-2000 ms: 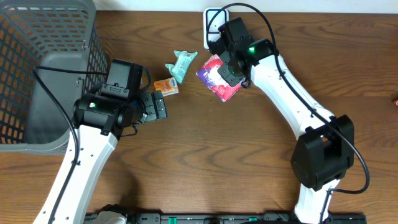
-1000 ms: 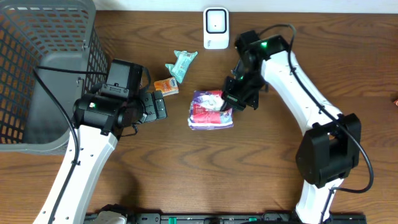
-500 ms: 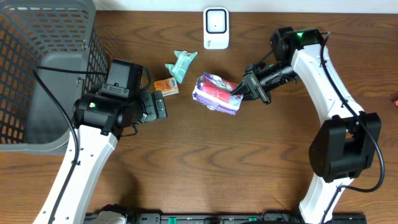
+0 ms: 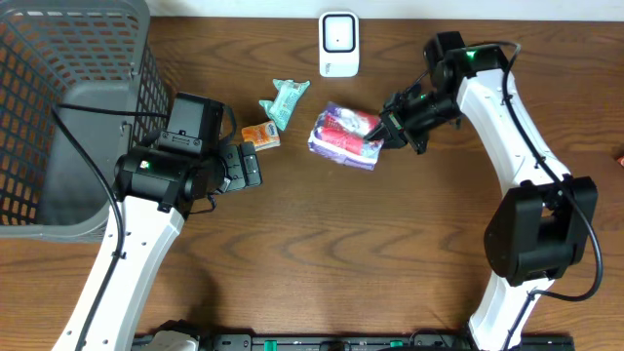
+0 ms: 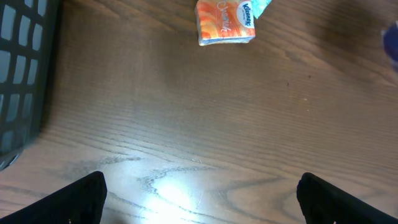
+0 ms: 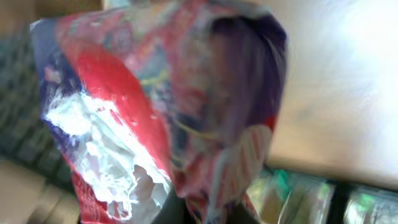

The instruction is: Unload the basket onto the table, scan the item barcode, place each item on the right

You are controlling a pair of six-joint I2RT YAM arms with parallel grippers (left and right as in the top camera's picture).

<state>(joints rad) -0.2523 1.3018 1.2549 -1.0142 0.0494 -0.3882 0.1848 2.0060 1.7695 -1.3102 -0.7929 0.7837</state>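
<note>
R pincer (image 4: pixel 382 130) is clamped on the right end of the packet (image 4: pixel 341 136), with the R arm bent at the elbow and its wrist turned sideways. L pincer (image 4: pixel 252 166) hangs wide open and empty over bare wood. The packet is crinkly glossy plastic, purple/red/white, near the boxy white scanner (image 4: pixel 338 44). Desk (image 4: pixel 322 263) is dark brown woodgrain w/ a grey mesh basket (image 4: pixel 58 107) at its L edge.

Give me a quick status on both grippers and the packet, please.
Left gripper open, empty. Right gripper shut on purple packet, near white scanner. Orange packet and teal packet between them.
</note>
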